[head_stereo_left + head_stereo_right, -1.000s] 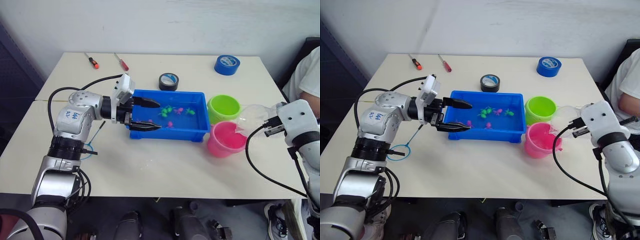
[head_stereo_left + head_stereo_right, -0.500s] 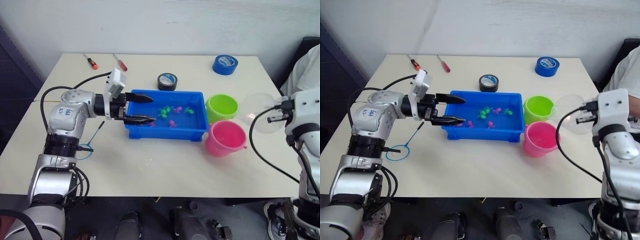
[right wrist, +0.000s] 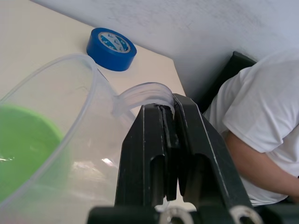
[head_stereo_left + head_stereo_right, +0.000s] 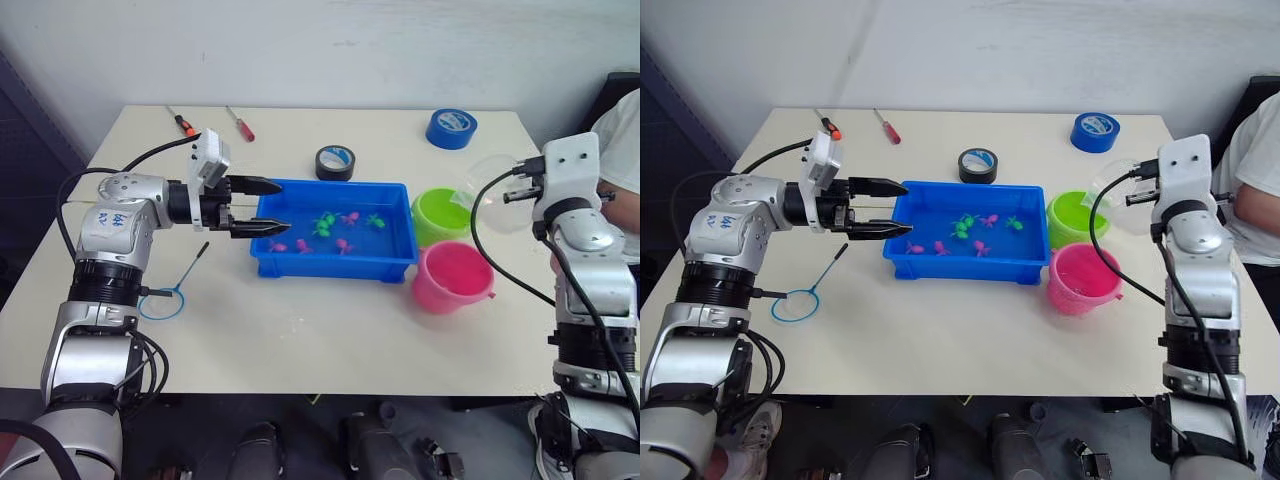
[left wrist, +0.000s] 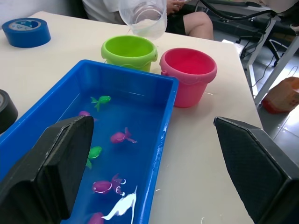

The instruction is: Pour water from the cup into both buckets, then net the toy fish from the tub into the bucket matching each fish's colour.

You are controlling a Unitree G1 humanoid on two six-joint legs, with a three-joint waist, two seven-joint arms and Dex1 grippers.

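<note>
The clear cup [image 4: 497,195] hangs tipped, mouth toward the lime green bucket [image 4: 447,214], just above its far right side. My right gripper [image 3: 167,116] is shut on the cup's handle. The pink bucket [image 4: 452,277] stands in front of the green one. Several pink and green toy fish [image 4: 330,222] lie in the water of the blue tub [image 4: 330,265]. My left gripper [image 4: 268,206] is open and level at the tub's left rim, holding nothing. The net [image 4: 160,302] lies flat on the table left of the tub, below my left arm.
A black tape roll [image 4: 337,162] lies behind the tub and a blue tape roll [image 4: 451,128] at the back right. Two screwdrivers [image 4: 184,124] [image 4: 240,124] rest at the back left. A person in a white shirt [image 4: 620,130] sits at the table's right end.
My right arm has moved the cup back, from over the pink bucket to the green one. My left gripper has drawn back leftward to the tub's left rim.
</note>
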